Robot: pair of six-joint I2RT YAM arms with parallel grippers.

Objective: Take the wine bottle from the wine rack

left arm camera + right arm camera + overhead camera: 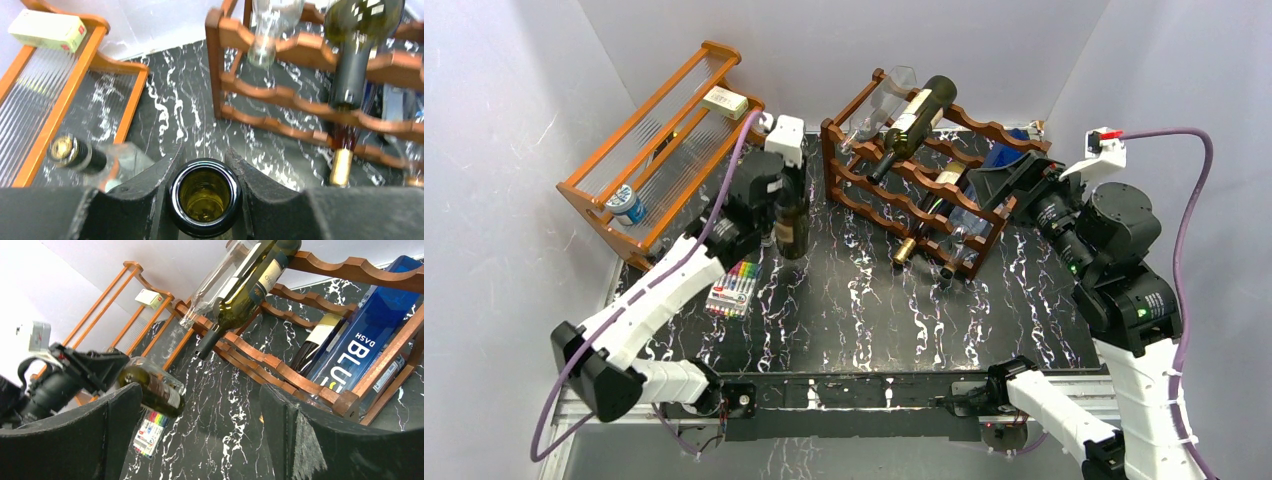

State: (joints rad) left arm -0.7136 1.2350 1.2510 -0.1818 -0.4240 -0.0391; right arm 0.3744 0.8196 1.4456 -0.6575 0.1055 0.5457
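A dark wine bottle (792, 222) with a brown label stands upright left of the dark reddish-brown wine rack (924, 190), apart from it. My left gripper (776, 188) is shut on its neck. In the left wrist view the open bottle mouth (205, 196) sits between the fingers of my left gripper (204, 165), with the wine rack (280, 95) beyond. I cannot tell if the bottle's base touches the table. My right gripper (999, 182) hangs open and empty at the rack's right end. The right wrist view shows the held bottle (152, 387) past my right gripper (200, 405).
The rack holds a green bottle (919, 115), a clear bottle (879, 105), a gold-capped bottle (929, 215) and a blue bottle (360, 347). An orange shelf (659, 140) at back left carries a small box (724, 102) and a blue-and-white tub (627, 203). A marker pack (732, 290) lies near the left arm.
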